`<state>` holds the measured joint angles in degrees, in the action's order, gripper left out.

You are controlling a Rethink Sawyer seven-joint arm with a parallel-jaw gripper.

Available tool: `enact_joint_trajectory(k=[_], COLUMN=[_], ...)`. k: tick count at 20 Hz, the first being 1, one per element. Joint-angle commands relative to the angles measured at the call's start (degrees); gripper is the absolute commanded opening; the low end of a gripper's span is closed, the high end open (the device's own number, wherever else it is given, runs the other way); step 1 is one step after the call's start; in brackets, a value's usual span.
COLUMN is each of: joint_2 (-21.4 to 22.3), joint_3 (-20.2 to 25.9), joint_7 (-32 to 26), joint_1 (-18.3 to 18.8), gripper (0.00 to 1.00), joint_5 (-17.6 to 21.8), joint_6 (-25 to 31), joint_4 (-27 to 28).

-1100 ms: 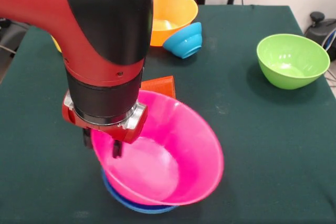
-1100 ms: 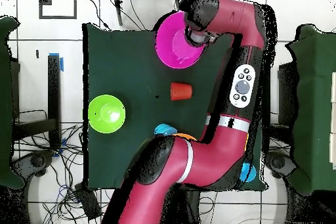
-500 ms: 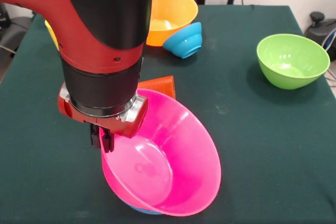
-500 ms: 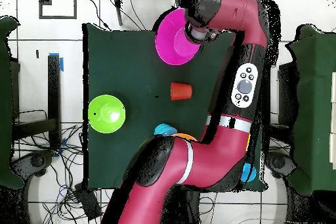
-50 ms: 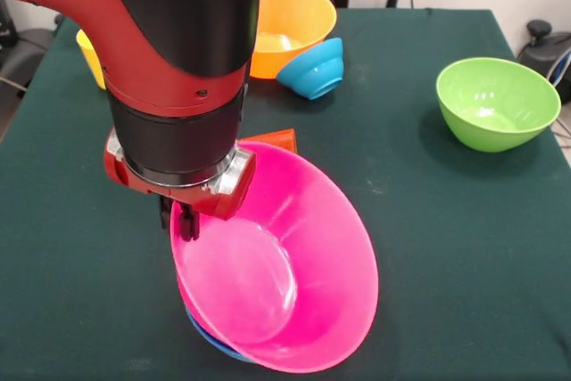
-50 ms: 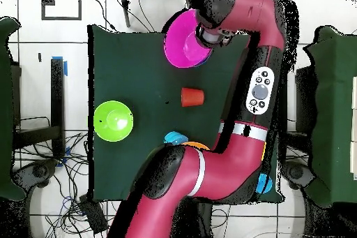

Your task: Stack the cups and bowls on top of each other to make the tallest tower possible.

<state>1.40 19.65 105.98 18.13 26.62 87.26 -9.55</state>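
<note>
Nearest, the glossy pink bowl [image 5: 285, 265] tilts on the tower, a blue rim [image 5: 207, 335] peeking out beneath it at the table's [image 5: 464, 247] front edge. The hand [image 5: 183, 219] is clenched on the pink bowl's near-left rim, the bulky red and black arm [image 5: 174, 60] hiding much behind it. Just behind the bowl lies the ribbed orange-red cup [image 5: 272, 141]. Farther back: a green bowl [image 5: 495, 103], a small blue bowl [image 5: 314, 69] on its side, touching a large yellow-orange bowl [image 5: 290, 20], and a yellow cup [image 5: 90, 54].
</note>
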Motion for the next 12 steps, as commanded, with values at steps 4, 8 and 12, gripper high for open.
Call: enact_joint_trajectory(k=[4, 8, 12], joint_2=[1.2, 0.6, 0.3], joint_3=[1.8, 3.2, 4.3], joint_7=[-12.9, -14.0, -16.4], joint_1=[-1.6, -1.6, -1.7], gripper=[1.00, 1.00, 1.00], joint_5=[2.5, 3.4, 4.4], joint_6=[7.5, 7.6, 6.7], joint_4=[-5.5, -3.9, -2.9])
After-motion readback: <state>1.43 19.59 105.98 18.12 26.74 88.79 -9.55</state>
